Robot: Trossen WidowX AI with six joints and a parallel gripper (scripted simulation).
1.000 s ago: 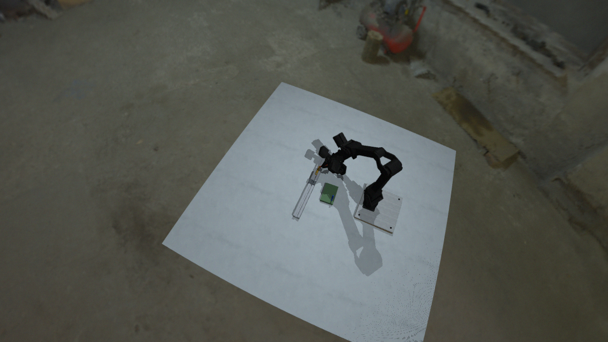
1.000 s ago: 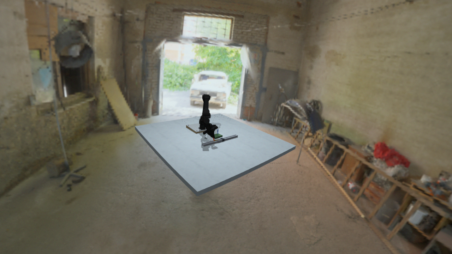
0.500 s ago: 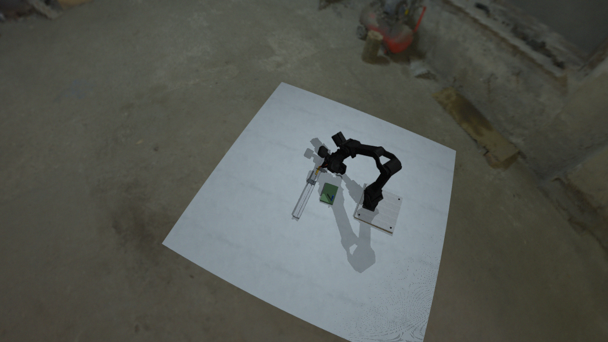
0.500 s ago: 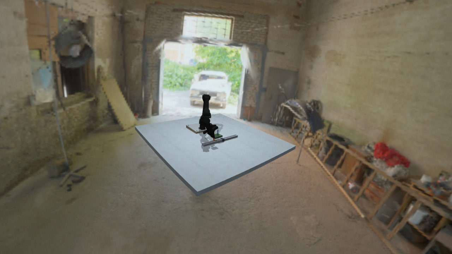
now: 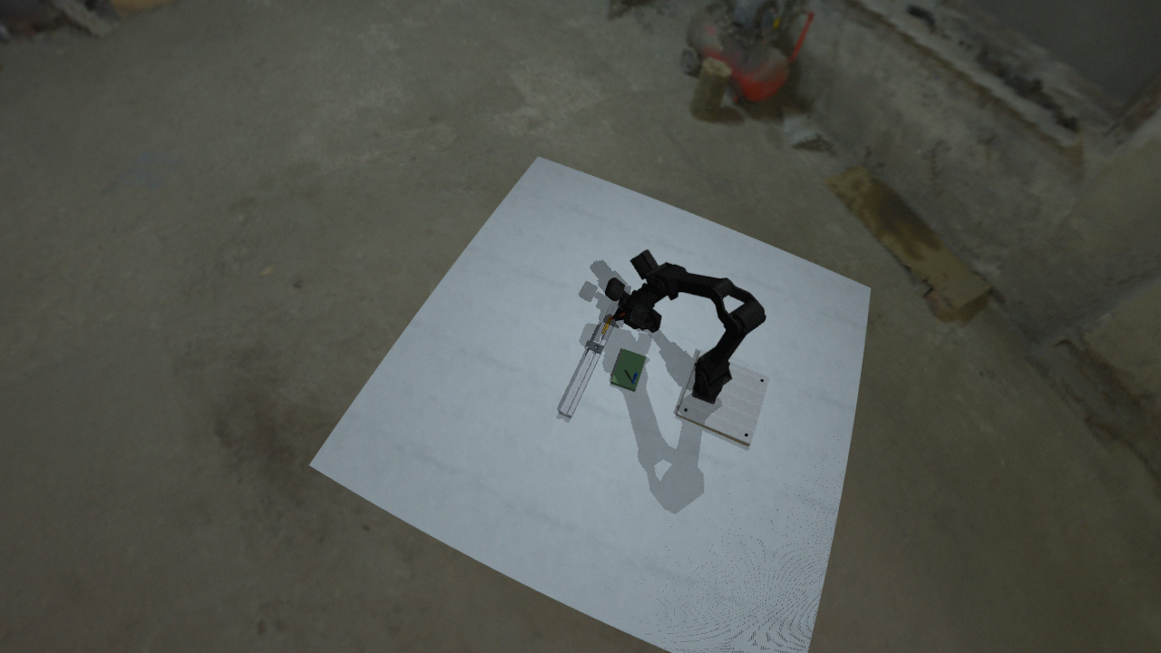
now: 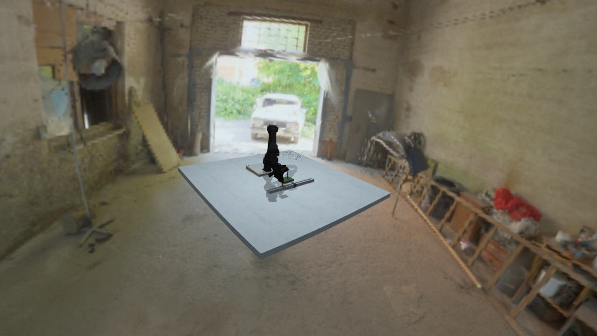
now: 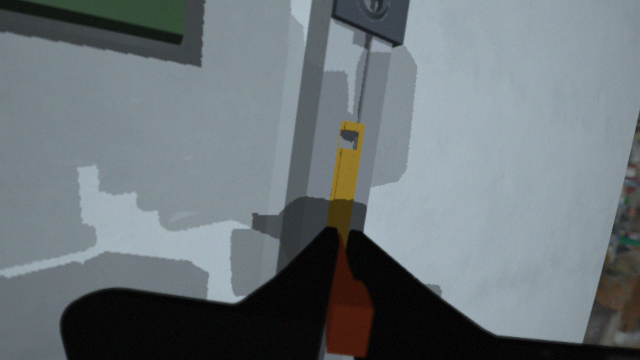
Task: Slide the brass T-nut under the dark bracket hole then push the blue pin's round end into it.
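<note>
My gripper (image 7: 341, 239) (image 5: 614, 318) is shut on the orange handle (image 7: 349, 320) of the brass T-nut (image 7: 346, 175) (image 5: 605, 327). The nut lies lengthwise over the slot of the aluminum rail (image 7: 305, 115) (image 5: 576, 384) (image 6: 306, 181), its holed end toward the dark bracket (image 7: 395, 22) (image 5: 594, 346) (image 6: 294, 184) and a short way from it. Whether it is under the slot's lips I cannot tell. The bracket's hole shows at the top of the wrist view. The blue pin (image 5: 634, 376) (image 6: 287, 174) stands in the green tray (image 5: 628, 359) (image 6: 288, 179), whose corner also shows in the wrist view (image 7: 150, 17).
The tray sits beside the rail, on the side of the arm's base board (image 5: 730, 405) (image 6: 255, 169). The arm (image 5: 689, 281) reaches from that board over to the rail's end, and its shadows fall across the white table top (image 5: 487, 389) (image 6: 267, 225).
</note>
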